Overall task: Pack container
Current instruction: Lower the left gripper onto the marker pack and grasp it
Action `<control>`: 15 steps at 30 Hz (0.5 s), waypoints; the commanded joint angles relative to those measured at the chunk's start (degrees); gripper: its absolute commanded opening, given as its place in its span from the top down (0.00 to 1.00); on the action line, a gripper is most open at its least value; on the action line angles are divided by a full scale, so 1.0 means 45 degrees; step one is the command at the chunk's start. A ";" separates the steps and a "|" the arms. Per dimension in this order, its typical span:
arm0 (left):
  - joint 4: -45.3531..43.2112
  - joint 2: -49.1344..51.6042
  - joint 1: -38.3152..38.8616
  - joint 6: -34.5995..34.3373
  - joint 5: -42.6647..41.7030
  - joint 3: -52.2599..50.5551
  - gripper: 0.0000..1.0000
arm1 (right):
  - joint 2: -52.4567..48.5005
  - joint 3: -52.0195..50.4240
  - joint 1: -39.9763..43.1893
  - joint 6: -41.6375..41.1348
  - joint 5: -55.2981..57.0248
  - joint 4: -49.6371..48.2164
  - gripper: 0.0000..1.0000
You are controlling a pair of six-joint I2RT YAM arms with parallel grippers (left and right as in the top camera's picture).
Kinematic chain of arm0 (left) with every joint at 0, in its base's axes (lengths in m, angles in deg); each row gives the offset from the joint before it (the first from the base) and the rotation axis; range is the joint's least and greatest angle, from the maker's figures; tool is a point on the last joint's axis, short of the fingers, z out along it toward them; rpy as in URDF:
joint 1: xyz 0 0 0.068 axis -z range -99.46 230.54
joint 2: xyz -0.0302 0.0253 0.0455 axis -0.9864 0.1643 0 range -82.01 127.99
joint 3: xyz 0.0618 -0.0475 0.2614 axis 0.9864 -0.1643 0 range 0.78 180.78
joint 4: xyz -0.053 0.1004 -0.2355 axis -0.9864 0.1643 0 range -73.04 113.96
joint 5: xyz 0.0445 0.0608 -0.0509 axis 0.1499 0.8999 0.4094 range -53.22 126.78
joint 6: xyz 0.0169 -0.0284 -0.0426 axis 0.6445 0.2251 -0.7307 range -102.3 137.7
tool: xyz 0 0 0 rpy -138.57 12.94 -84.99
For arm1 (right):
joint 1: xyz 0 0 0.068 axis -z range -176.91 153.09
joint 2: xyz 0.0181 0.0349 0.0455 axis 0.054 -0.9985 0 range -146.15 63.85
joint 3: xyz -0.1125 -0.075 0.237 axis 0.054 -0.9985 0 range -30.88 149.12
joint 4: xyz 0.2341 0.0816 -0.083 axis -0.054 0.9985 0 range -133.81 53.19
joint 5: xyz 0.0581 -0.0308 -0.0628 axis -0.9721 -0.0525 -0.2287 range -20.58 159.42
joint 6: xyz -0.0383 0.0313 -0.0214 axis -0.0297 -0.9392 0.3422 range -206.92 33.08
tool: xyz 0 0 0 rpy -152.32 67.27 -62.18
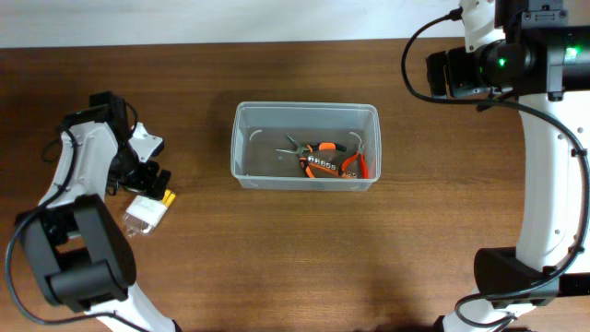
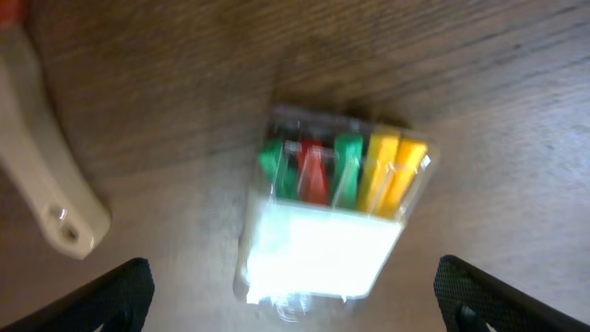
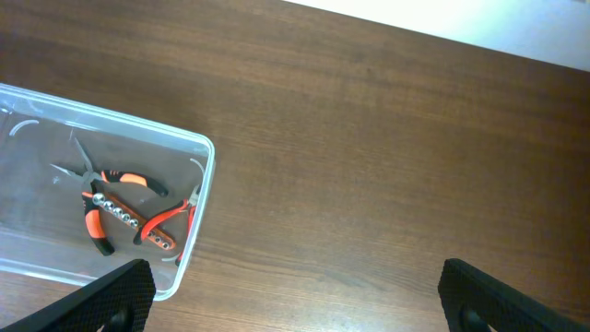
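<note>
Left gripper [image 2: 295, 300], jaws wide open, hangs over a clear pack [image 2: 336, 217] of green, red and yellow pieces, lower left of the overhead view. Right gripper [image 3: 295, 295], jaws open, sits upper right. The container [image 1: 241, 148] at centre holds orange-handled pliers [image 1: 323, 157].

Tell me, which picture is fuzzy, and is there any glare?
Left wrist view: blurred throughout, with white glare on the small clear pack of coloured pieces. Overhead view: sharp, evenly lit, the container clearly outlined. Right wrist view: sharp, table grain crisp.

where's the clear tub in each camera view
overhead: tub at the centre of the picture.
left wrist: not in it.
right wrist: tub at lower left, cut by the edge.
shared landmark: orange-handled pliers inside it, in both those views.
</note>
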 commanded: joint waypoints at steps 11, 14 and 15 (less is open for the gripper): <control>-0.0515 0.2205 -0.0044 0.1078 -0.0044 0.0097 0.01 | -0.0049 0.0049 0.0087 -0.0102 0.0461 -0.0058 0.01; -0.0510 0.2550 -0.0044 0.1073 -0.0039 0.0097 0.01 | -0.0049 0.0049 0.0087 -0.0102 0.0554 -0.0097 0.01; -0.0510 0.2579 -0.0044 0.1073 -0.0039 0.0092 0.01 | -0.0049 0.0049 0.0087 -0.0102 0.0559 -0.0107 0.01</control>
